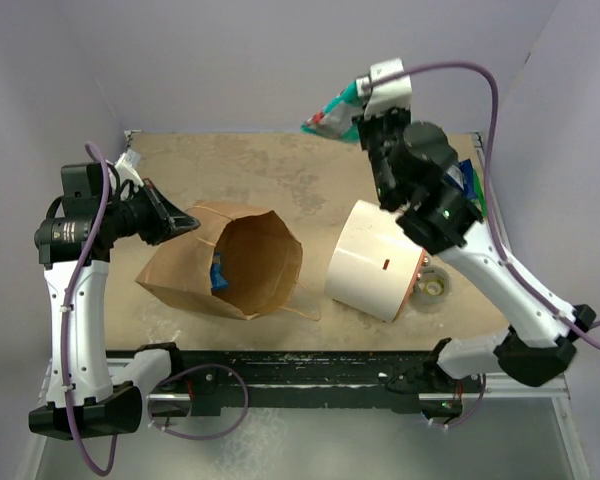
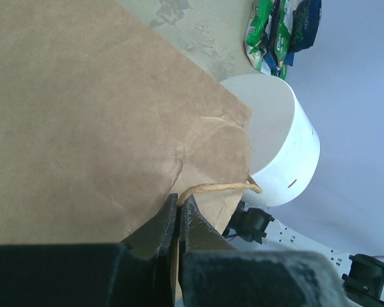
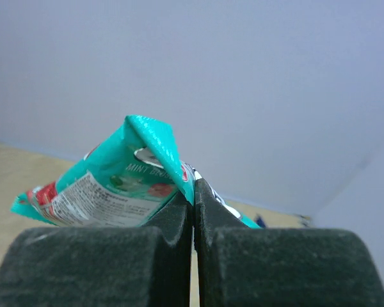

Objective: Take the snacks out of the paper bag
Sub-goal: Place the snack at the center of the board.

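Observation:
The brown paper bag lies on its side, its open mouth facing right. A blue snack packet shows inside it. My left gripper is shut on the bag's twisted handle; the wrist view shows the jaws closed on it. My right gripper is shut on a teal-green snack packet and holds it high over the table's far side. The wrist view shows the packet pinched by one edge between the shut jaws.
A large white cylinder with an orange rim lies right of the bag. A small clear tape roll sits beside it. Green and blue packets lie at the far right, partly behind my right arm.

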Controlling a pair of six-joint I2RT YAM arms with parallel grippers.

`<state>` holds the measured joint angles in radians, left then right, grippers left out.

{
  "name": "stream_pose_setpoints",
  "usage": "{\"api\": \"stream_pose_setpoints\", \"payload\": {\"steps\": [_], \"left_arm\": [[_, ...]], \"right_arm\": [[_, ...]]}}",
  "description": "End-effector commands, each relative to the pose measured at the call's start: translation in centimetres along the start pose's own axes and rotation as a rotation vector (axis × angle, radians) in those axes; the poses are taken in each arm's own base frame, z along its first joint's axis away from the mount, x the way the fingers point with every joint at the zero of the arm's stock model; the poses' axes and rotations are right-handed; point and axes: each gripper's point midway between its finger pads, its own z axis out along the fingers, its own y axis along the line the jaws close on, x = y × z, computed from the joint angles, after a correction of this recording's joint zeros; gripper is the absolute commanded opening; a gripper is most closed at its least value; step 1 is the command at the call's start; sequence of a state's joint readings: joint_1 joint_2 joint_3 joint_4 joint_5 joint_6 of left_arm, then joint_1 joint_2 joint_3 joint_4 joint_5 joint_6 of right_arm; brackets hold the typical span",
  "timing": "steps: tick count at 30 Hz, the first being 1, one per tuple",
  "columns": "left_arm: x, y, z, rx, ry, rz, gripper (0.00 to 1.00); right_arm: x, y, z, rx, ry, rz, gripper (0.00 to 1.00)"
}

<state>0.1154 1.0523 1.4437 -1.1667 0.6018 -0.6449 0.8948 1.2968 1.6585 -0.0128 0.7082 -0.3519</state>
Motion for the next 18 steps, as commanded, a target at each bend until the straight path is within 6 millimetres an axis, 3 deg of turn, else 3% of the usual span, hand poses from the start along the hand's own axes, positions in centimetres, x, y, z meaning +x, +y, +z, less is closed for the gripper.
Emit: {"api": "stream_pose_setpoints", "payload": {"steps": [1, 5, 9, 13, 18], "left_arm": [[-0.5, -1.3, -0.2, 0.055, -0.016, 0.028, 0.0], [-0.7, -1.1, 0.1, 0.046, -0.005, 0.032, 0.0], [-1.1, -1.0, 0.5, 0.038, 0.008, 0.036, 0.0], [-2.0, -0.9, 0.7, 0.017, 0.004, 0.057, 0.0], [-2.8, -0.7, 1.2, -0.003, 0.01, 0.078, 0.0]], "right_arm": [[1.9, -6.3, 4.0, 0.297, 0.069, 0.012, 0.0], [5.5, -10.5, 6.8, 0.438, 0.156, 0.001, 0.0], [9.0, -14.1, 7.8, 0.541, 0.227, -0.018, 0.0], [14.6, -17.1, 6.3, 0.641, 0.355, 0.0, 0.0], [19.7, -21.0, 3.1, 0.733, 0.444, 0.06, 0.0]]}}
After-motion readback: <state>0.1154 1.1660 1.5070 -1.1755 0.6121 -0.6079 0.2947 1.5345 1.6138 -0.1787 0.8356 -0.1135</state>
